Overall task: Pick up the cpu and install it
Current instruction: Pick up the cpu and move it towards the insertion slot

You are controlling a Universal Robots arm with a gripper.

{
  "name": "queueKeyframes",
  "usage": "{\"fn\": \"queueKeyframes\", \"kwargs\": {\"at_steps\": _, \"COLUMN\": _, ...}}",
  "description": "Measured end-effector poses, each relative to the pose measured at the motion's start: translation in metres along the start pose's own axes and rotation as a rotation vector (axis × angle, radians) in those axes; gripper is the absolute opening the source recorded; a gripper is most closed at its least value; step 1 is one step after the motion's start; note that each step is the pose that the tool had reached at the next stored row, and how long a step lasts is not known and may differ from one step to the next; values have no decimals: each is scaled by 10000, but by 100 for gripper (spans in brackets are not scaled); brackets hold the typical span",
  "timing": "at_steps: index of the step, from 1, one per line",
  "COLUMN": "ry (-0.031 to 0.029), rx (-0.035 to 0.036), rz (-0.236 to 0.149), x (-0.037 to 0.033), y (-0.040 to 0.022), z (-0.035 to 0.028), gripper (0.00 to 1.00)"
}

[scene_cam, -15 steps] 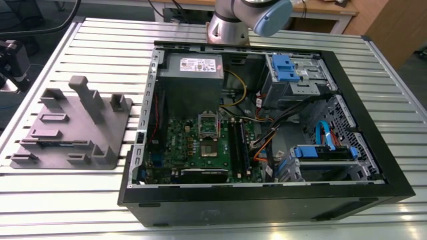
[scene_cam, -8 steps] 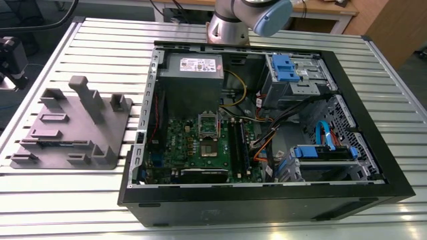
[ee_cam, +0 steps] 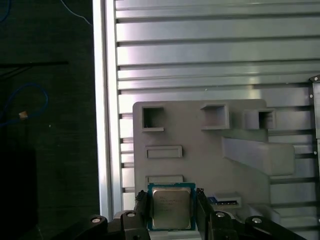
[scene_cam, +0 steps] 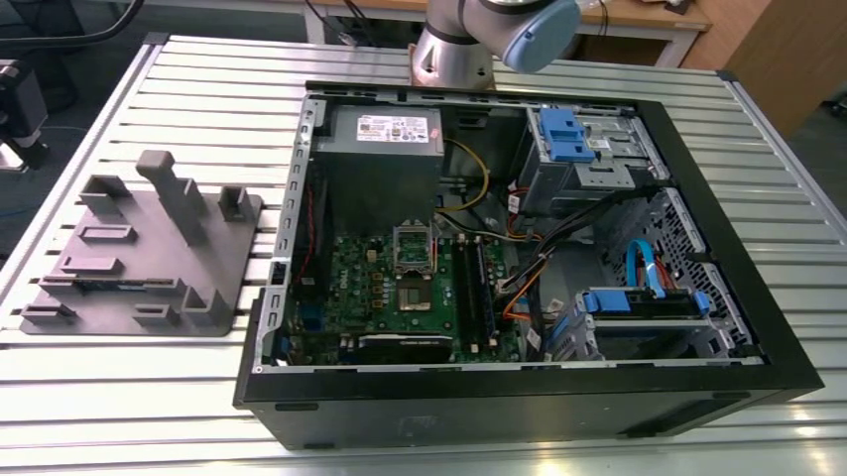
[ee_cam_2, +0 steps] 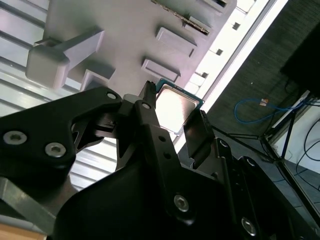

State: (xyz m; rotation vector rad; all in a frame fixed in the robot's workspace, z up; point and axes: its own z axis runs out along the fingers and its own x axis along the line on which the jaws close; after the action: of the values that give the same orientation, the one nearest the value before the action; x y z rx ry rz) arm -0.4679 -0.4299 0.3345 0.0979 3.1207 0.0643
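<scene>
In both wrist views my gripper (ee_cam: 171, 202) (ee_cam_2: 175, 114) is shut on the cpu (ee_cam: 171, 210) (ee_cam_2: 174, 106), a small square chip with a silvery top and a thin green rim. One black finger (ee_cam: 142, 207) (ee_cam_2: 150, 102) presses each side of the chip. It hangs well above the grey plastic tray (ee_cam: 200, 165) (ee_cam_2: 125, 35). The exterior view has the open computer case (scene_cam: 530, 397) lying flat, with the silver socket frame (scene_cam: 413, 248) on the green motherboard (scene_cam: 384, 297). The arm (scene_cam: 490, 40) rises at the far edge of the table there.
The grey tray (scene_cam: 146, 248) with upright posts lies on the slatted metal table (scene_cam: 133, 397) at the exterior view's left of the case. Cables, drive cages with blue parts (scene_cam: 582, 139) and a power supply (scene_cam: 384, 134) fill the case. The table's edge (ee_cam: 105, 100) runs beside the tray.
</scene>
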Motion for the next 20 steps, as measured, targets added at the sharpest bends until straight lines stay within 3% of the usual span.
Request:
{"fn": "queueKeyframes", "kwargs": {"at_steps": 6, "ry": -1, "rx": 0, "rz": 0, "x": -1, "y": 2, "z": -57, "gripper": 47}}
{"fn": "queueKeyframes", "kwargs": {"at_steps": 13, "ry": 2, "rx": 1, "rz": -1, "x": -11, "y": 3, "z": -62, "gripper": 47}}
{"fn": "queueKeyframes", "kwargs": {"at_steps": 20, "ry": 1, "rx": 0, "rz": 0, "x": -67, "y": 7, "z": -59, "gripper": 47}}
